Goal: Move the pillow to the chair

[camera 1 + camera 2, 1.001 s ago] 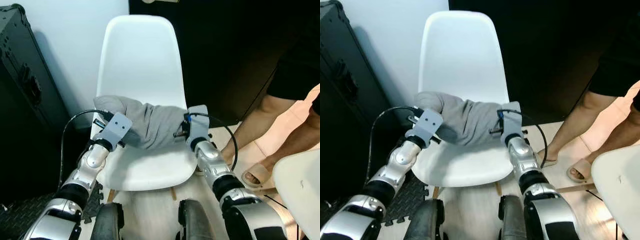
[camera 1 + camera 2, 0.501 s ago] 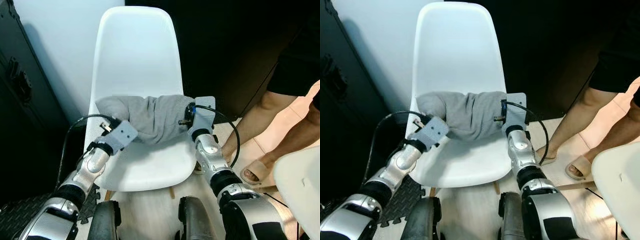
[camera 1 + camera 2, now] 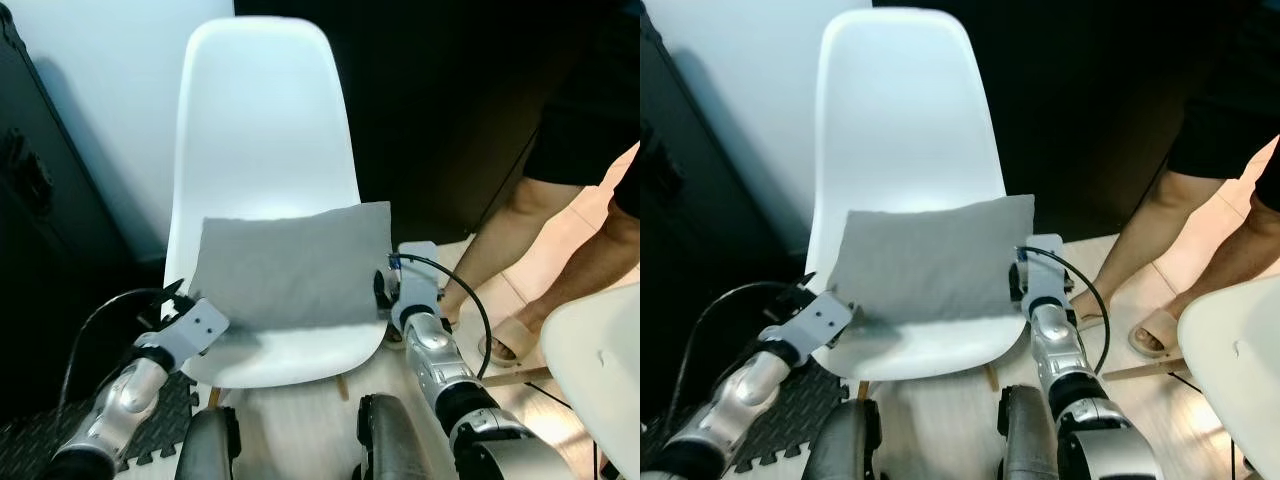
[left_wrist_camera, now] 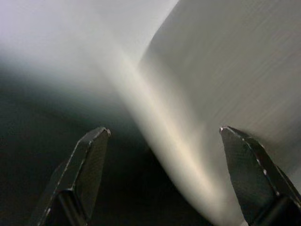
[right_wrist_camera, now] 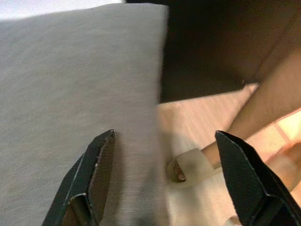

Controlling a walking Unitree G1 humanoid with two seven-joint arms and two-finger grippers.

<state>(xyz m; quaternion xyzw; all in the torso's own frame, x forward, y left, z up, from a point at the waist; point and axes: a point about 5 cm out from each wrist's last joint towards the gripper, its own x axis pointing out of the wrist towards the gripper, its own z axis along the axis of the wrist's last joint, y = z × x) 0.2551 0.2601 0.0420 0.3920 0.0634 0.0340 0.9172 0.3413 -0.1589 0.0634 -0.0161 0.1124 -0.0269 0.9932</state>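
pillow: grey pillow (image 3: 290,265) lies flat on the seat of the white chair (image 3: 262,120), spread wide, far edge near the backrest, right corner reaching the seat's right rim.
task state: I judge the placing done; pillow sits on the chair with nothing gripping it.
left gripper: my left gripper (image 4: 162,176) is at the seat's front left edge, just beside the pillow's near left corner; fingers apart, nothing between them, pale blurred chair rim ahead.
right gripper: my right gripper (image 5: 167,181) is off the seat's right side beside the pillow's right edge; fingers spread wide, not clamped on anything, cloth edge in front of one finger (image 5: 96,176).
handling: looks light, soft, limp fabric; I'd expect it to sag and bunch if lifted by one point. Not fragile, cloth gives decent grip.
where to hold: if it needs a nudge, pinch both short edges or two corners, one per gripper.
risk: overhanging right corner could drag the pillow off if snagged while pulling back.
surroundings: person's legs (image 3: 520,235) and a sandal (image 3: 510,345) to my right, close to my right arm; black case (image 3: 40,200) on the left; floor mat (image 3: 30,455) below.
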